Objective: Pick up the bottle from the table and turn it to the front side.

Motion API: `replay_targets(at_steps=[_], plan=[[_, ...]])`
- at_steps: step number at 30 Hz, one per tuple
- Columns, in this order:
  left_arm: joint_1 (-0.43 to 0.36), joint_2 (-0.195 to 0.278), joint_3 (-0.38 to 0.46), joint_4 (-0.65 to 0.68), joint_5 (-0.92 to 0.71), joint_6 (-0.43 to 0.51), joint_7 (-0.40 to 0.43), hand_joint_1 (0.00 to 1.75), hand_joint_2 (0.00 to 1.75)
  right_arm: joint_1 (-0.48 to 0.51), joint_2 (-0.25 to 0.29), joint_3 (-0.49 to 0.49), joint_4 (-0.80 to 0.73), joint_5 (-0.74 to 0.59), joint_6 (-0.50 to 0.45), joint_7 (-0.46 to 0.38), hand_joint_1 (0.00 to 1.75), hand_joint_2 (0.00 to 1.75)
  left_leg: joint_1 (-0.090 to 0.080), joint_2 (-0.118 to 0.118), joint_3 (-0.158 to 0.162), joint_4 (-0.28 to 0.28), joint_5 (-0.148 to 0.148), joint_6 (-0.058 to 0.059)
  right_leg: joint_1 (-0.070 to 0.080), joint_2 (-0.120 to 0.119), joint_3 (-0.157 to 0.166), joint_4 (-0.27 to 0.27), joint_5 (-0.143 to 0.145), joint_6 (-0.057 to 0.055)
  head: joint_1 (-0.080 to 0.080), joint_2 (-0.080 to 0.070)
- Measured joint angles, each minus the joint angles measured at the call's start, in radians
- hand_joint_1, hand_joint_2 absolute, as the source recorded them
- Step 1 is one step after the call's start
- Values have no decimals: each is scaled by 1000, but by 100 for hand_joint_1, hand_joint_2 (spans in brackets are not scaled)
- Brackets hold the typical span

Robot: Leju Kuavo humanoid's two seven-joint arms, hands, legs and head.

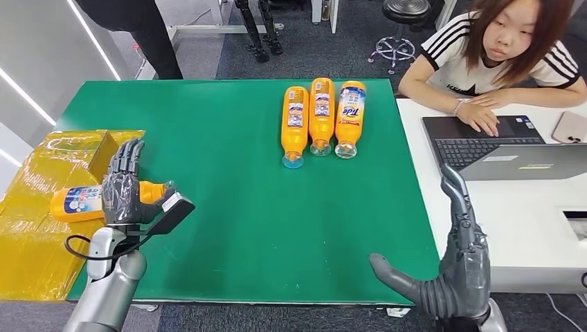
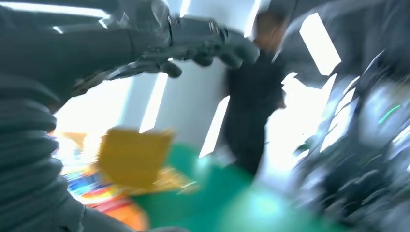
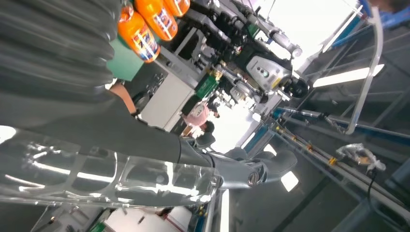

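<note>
While the green felt-covered table (image 1: 235, 207) carries three orange plastic bottles lying side by side near its far edge, a fourth orange bottle with a blue-and-white label (image 1: 79, 202) lies on its side over the table's left part, on a yellow plastic-wrapped cardboard box (image 1: 41, 207). The left hand (image 1: 123, 187) hovers just over that bottle, fingers straight and spread, holding nothing; whether it touches the bottle cannot be told. In the left wrist view, which is heavily blurred, the same hand's dark fingers (image 2: 203, 43) look extended.

On the table, the left orange bottle (image 1: 295, 124), the middle orange bottle (image 1: 321, 114) and the right orange bottle with a Tide label (image 1: 350, 117) lie touching one another, caps pointing toward the robot.

The right hand (image 1: 457, 256) hangs at the table's near right corner, fingers straight, thumb out, empty.

Beyond the table's right edge, a person in a white striped shirt (image 1: 495, 55) sits at a white desk (image 1: 526, 221) with a grey laptop (image 1: 498, 145).
</note>
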Motion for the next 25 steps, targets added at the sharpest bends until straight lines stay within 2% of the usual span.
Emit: replay_targets(at_steps=[3,7,10,13,21,25], plan=[[26,-63,56,-87,148,1,-111,0,175,-1,-8,4,23,-22,-25,-1,0,175,0,0,0,0,0,0,0,0,0,0,0,0,0,0],[50,-110,48,-199,408,-22,-128,0,175,2,-14,19,53,-56,-63,-16,0,175,0,0,0,0,0,0,0,0,0,0,0,0,0,0],[75,-126,-17,-281,574,-85,-103,0,175,3,-15,35,79,-91,-78,-25,0,175,0,0,0,0,0,0,0,-1,0,0,0,0,0,0],[103,-141,-116,-355,676,-178,-77,0,175,0,-15,47,112,-141,-76,-34,0,175,0,0,0,0,0,1,0,-1,0,0,0,0,0,0],[139,-174,-360,-420,817,-347,-34,0,175,-11,2,60,202,-300,-31,-39,0,175,0,-1,-1,1,-1,2,0,-1,0,-1,0,0,0,0],[144,-179,-420,-421,838,-370,-19,0,175,7,14,61,220,-316,-38,-40,0,175,0,0,-1,1,-1,2,0,-1,0,-1,0,0,0,0]])
